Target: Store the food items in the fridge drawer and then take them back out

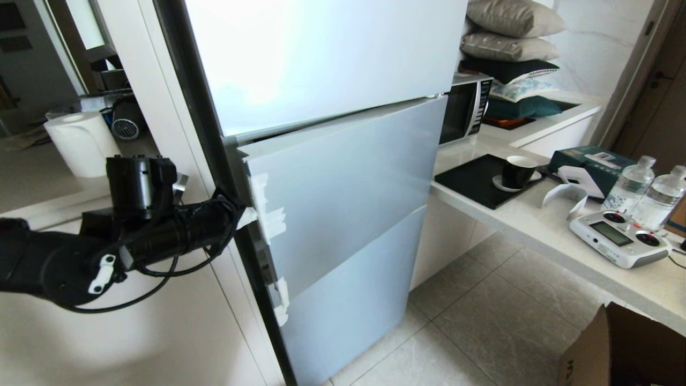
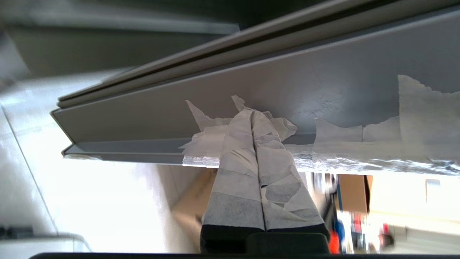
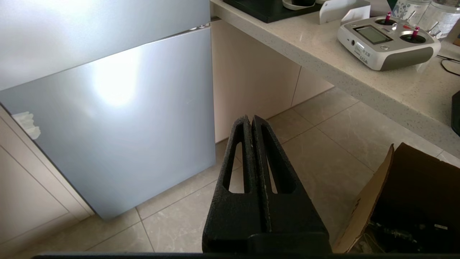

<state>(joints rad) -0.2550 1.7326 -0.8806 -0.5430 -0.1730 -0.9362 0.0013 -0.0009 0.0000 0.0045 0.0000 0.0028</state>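
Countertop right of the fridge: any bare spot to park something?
Bare pale stone countertop runs along its front edge, between the black square tray and the grey remote controller. It is crowded further back: black cup, clear water bottles, green box.

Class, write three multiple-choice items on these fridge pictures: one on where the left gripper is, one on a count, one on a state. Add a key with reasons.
1. Where are the left gripper's fingers?
A. At the taped edge of the middle fridge door
B. On the counter
C. Inside the cardboard box

2. How many water bottles stand on the counter?
A. One
B. Two
C. Four

3. How is the right gripper?
A. Open
B. Shut on a cup
C. Shut, holding nothing

Key: 1 A, the taped fingers meet the door's edge in the left wrist view; 2 B, two clear bottles show beside the remote controller; 3 C, its fingers press together over the floor.
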